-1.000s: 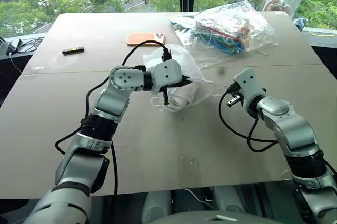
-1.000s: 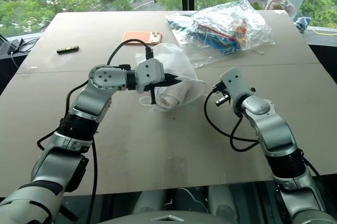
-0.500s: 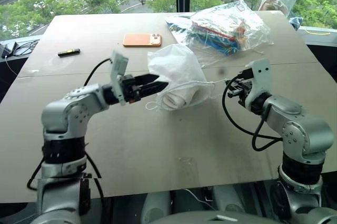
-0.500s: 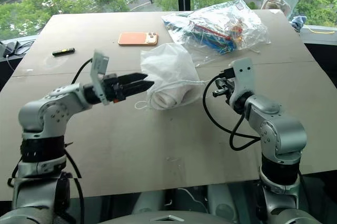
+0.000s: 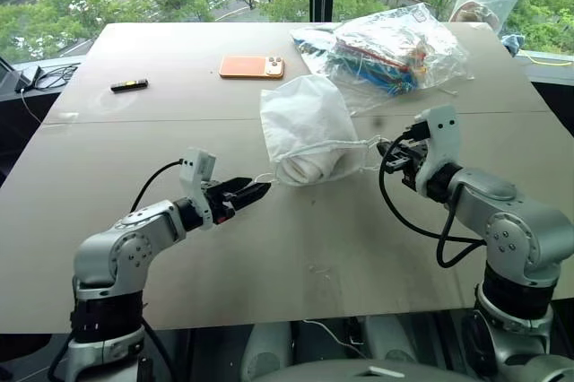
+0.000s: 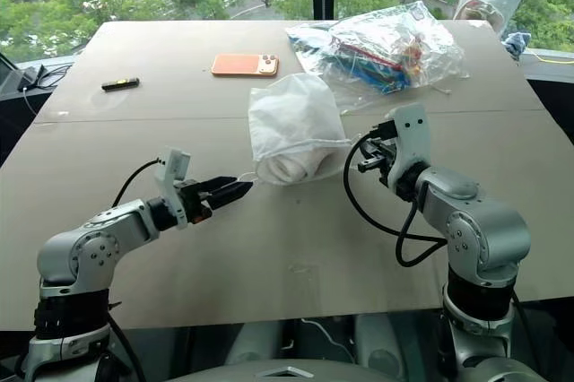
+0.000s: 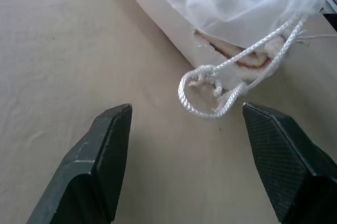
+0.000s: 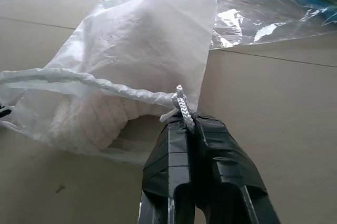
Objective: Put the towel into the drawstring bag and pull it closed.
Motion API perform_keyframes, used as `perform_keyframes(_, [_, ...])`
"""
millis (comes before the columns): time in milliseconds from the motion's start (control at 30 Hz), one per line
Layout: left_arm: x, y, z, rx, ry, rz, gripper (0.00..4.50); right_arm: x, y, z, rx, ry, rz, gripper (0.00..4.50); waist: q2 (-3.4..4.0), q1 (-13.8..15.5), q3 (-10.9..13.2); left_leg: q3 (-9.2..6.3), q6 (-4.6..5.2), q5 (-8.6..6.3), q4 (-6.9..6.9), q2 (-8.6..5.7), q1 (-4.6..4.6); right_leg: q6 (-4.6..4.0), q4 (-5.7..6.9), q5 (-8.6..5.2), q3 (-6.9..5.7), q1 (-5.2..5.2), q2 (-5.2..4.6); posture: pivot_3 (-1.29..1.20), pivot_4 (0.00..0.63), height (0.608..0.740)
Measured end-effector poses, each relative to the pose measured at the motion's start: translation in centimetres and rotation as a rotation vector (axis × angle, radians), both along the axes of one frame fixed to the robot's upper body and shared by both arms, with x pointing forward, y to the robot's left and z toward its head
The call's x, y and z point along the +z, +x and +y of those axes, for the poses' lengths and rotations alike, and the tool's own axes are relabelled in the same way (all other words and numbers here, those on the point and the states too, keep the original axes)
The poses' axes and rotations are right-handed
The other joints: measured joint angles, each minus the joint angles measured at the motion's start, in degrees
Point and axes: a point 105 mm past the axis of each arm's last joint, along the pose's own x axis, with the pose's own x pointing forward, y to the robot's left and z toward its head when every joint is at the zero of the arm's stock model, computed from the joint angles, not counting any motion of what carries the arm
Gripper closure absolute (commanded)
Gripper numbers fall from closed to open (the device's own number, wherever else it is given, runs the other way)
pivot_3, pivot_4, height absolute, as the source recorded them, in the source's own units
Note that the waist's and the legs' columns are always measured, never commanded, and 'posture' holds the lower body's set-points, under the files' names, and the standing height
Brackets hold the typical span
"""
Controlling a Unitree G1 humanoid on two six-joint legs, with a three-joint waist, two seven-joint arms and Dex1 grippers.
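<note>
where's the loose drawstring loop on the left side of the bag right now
In the left wrist view the cord loop lies on the table beside the drawstring bag mouth, just ahead of the open left tool, untouched.

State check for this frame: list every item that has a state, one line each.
drawstring bag: lying on the table, mouth not drawn closed
towel: inside the bag
right cord: pinched in the right gripper
left cord loop: slack on the table, free
left gripper: open, empty
orange phone: face down
</note>
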Motion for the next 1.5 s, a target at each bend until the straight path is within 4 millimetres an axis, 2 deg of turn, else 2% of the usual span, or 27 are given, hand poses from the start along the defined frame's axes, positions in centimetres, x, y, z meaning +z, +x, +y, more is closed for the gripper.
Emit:
perform_keyframes(200, [1.1,0.6,0.9,0.038,-0.144,0.091,1.09,-0.5,-0.1,-0.5,-0.007,-0.018,0.014,4.50,0.00,-0.13,0.00,0.01,0.01,0.00,0.00,0.00,0.01,0.01,0.00,0.00,0.01,0.00,0.01,0.00,0.150,0.740])
perform_keyframes(300, [0.4,1.3,1.4,0.088,-0.094,0.111,1.09,-0.7,-0.1,-0.6,-0.009,-0.021,0.019,4.50,-0.01,-0.08,-0.01,0.02,0.01,0.00,0.00,-0.04,0.01,0.00,0.00,0.00,0.02,0.01,0.01,0.00,0.150,0.740])
perform_keyframes(433, [-0.1,2.0,0.8,0.088,-0.024,0.100,1.09,-0.8,-0.1,-0.7,-0.010,-0.021,0.023,4.50,-0.02,0.03,-0.01,0.02,0.00,0.00,0.00,-0.05,0.00,0.00,0.00,0.00,0.03,0.01,-0.03,0.00,0.150,0.740])
perform_keyframes(700, [-0.2,1.9,0.5,0.060,0.037,0.076,1.09,-0.9,-0.2,-0.9,-0.009,-0.027,0.029,4.50,-0.01,0.09,-0.02,0.01,0.00,0.00,0.00,-0.05,-0.01,0.00,0.00,0.00,0.02,0.01,-0.04,0.00,0.150,0.740])
perform_keyframes(967, [-0.6,1.0,-2.0,-0.102,0.180,0.012,1.09,-0.9,-0.2,-1.0,-0.016,-0.029,0.029,4.50,-0.01,0.03,-0.01,0.01,0.01,0.00,0.00,-0.04,-0.01,0.00,-0.01,0.00,0.03,0.00,-0.03,0.00,0.150,0.740])
perform_keyframes(1100, [-0.7,1.0,-2.2,-0.127,0.221,-0.013,1.09,-0.9,-0.2,-1.0,-0.017,-0.032,0.028,4.50,-0.01,0.04,-0.01,0.02,0.01,0.00,0.00,-0.05,0.00,0.00,-0.01,0.00,0.03,0.00,-0.03,0.00,0.150,0.740])
perform_keyframes(1333, [-0.5,1.0,-2.4,-0.147,0.208,-0.027,1.09,-0.9,-0.1,-1.1,-0.023,-0.035,0.028,4.50,-0.01,0.03,-0.01,0.02,0.01,-0.01,0.00,-0.04,-0.02,0.01,-0.02,-0.01,0.02,0.00,-0.03,0.00,0.150,0.740])
perform_keyframes(1500, [0.3,0.8,-1.6,-0.153,0.176,-0.032,1.09,-0.9,-0.1,-1.4,-0.030,-0.048,0.027,4.50,-0.01,-0.11,-0.01,0.02,0.01,-0.01,-0.01,-0.03,-0.01,0.01,-0.03,-0.01,0.03,-0.01,-0.01,0.00,0.150,0.740])
